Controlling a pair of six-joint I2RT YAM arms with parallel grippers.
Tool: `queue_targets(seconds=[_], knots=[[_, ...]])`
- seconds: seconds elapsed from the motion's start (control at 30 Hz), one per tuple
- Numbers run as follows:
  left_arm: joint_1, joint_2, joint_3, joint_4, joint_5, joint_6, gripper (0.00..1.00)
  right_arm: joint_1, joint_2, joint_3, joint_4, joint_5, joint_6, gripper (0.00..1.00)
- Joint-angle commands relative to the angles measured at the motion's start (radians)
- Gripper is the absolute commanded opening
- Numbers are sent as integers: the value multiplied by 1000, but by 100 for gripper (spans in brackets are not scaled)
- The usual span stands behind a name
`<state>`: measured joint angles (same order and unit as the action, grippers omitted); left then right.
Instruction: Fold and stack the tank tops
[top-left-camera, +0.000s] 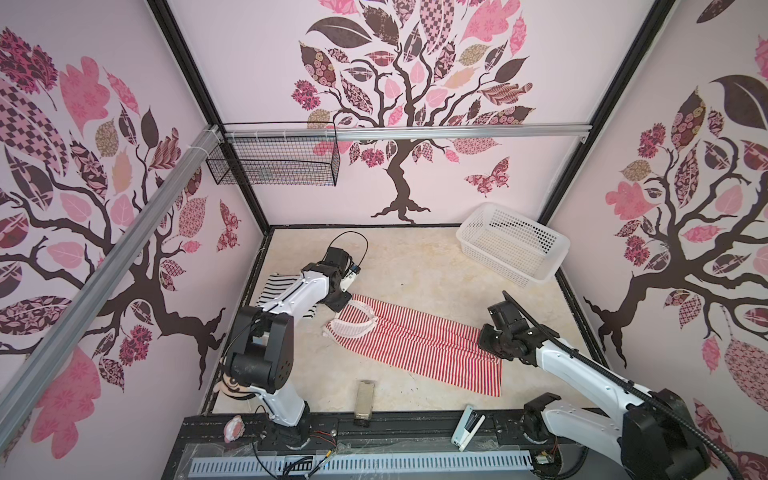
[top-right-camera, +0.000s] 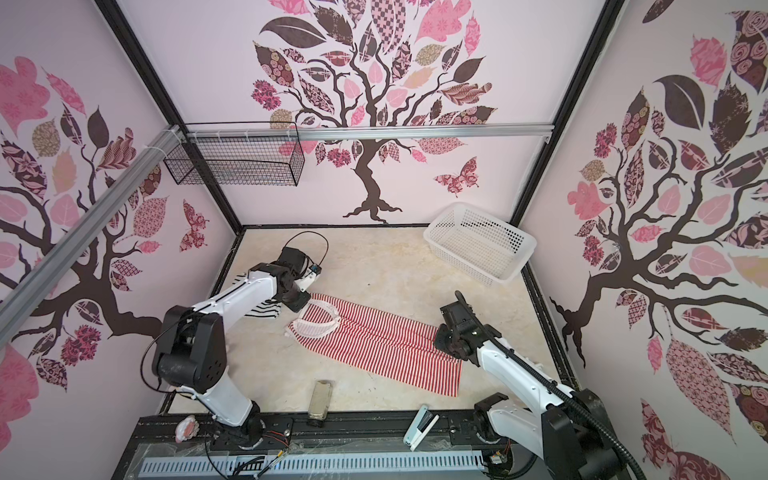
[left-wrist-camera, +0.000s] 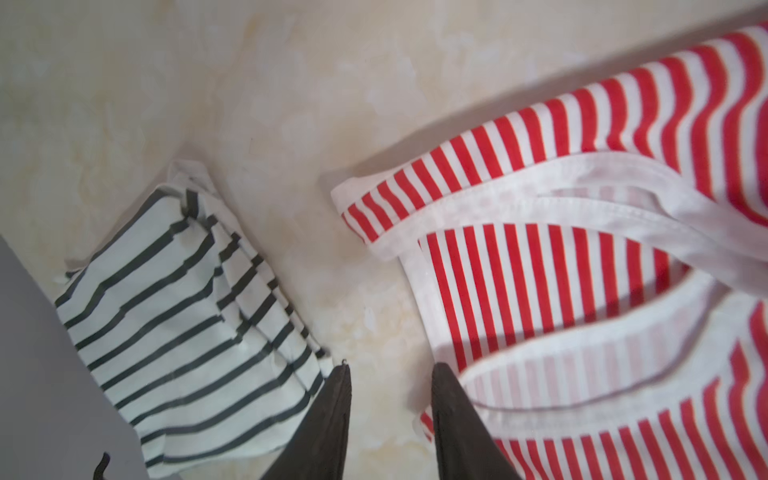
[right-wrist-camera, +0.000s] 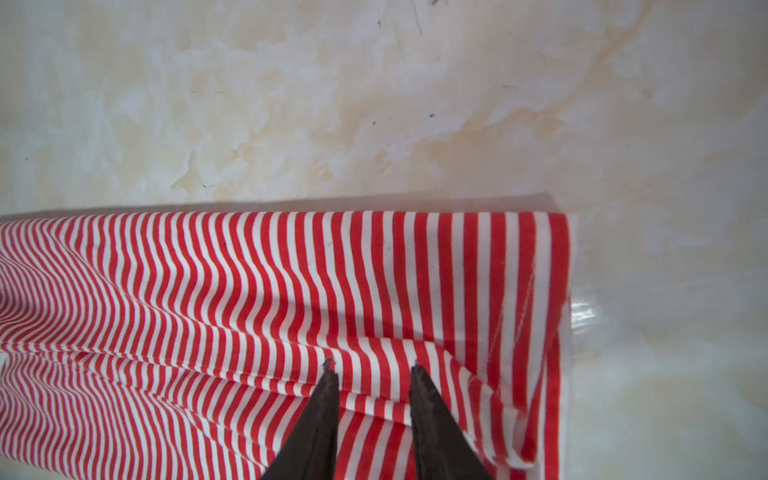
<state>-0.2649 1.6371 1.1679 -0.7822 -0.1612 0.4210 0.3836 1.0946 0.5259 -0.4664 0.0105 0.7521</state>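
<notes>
The red-and-white tank top (top-left-camera: 415, 340) (top-right-camera: 374, 336) lies folded lengthwise in a long strip across the middle of the table, with its white-trimmed neck and armholes (left-wrist-camera: 582, 208) toward the left arm. The black-and-white tank top (top-left-camera: 276, 286) (left-wrist-camera: 187, 324) sits folded at the far left, partly hidden under the left arm. My left gripper (left-wrist-camera: 388, 368) (top-left-camera: 338, 301) hovers open over bare table between the two tops. My right gripper (right-wrist-camera: 372, 365) (top-left-camera: 486, 343) is open just above a fold near the red top's hem end (right-wrist-camera: 540, 291).
A white lattice basket (top-left-camera: 513, 245) leans at the back right corner. A black wire basket (top-left-camera: 274, 162) hangs on the back rail. A grey block (top-left-camera: 365, 401) and a white stapler-like item (top-left-camera: 467, 422) lie at the front edge.
</notes>
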Motion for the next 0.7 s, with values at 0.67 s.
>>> queue_targets(seconds=[0.67], knots=[[-160, 12, -198, -86, 339, -57, 36, -5, 128, 37, 36, 25, -33, 34]])
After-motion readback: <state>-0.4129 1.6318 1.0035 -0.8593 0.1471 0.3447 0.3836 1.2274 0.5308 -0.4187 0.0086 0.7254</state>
